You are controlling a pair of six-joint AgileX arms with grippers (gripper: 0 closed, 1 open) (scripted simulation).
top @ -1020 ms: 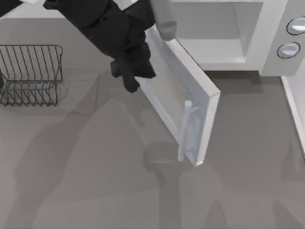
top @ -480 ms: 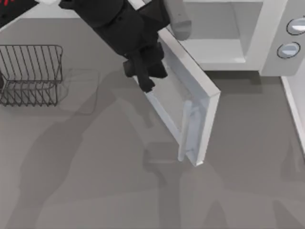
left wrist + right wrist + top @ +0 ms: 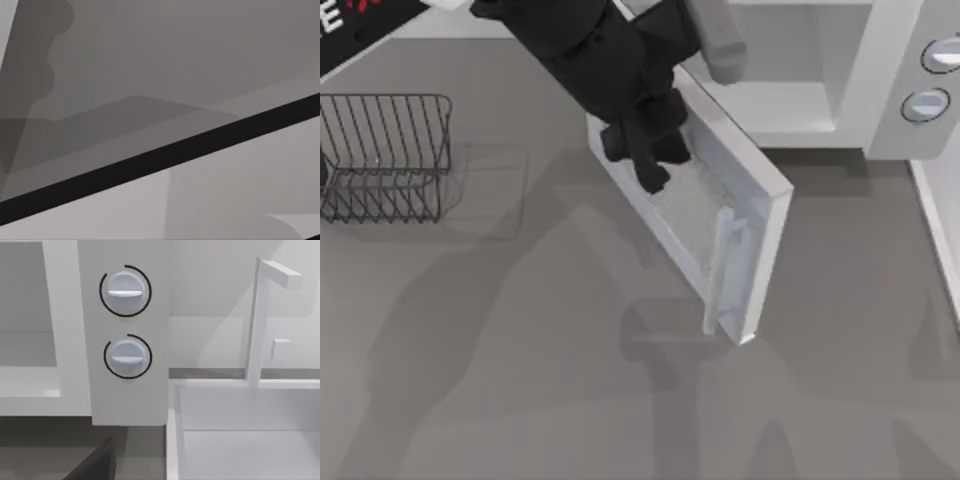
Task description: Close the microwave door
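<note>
At the top centre of the top view, the left gripper (image 3: 650, 165) presses against the outer window face of the microwave door (image 3: 740, 240); whether its fingers are apart I cannot tell. The door stands half open, angling toward lower right from the microwave (image 3: 840, 70).

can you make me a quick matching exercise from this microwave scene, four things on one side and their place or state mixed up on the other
Things:
1. microwave door
2. wire rack
3. knobs
4. left end effector

Places or states:
A. on the table's left side in the top view
B. against the door's outer face
C. partly open, swung out from the cavity
D. one above the other on the microwave's side panel in the right wrist view

Pairs: 1-C, 2-A, 3-D, 4-B
</note>
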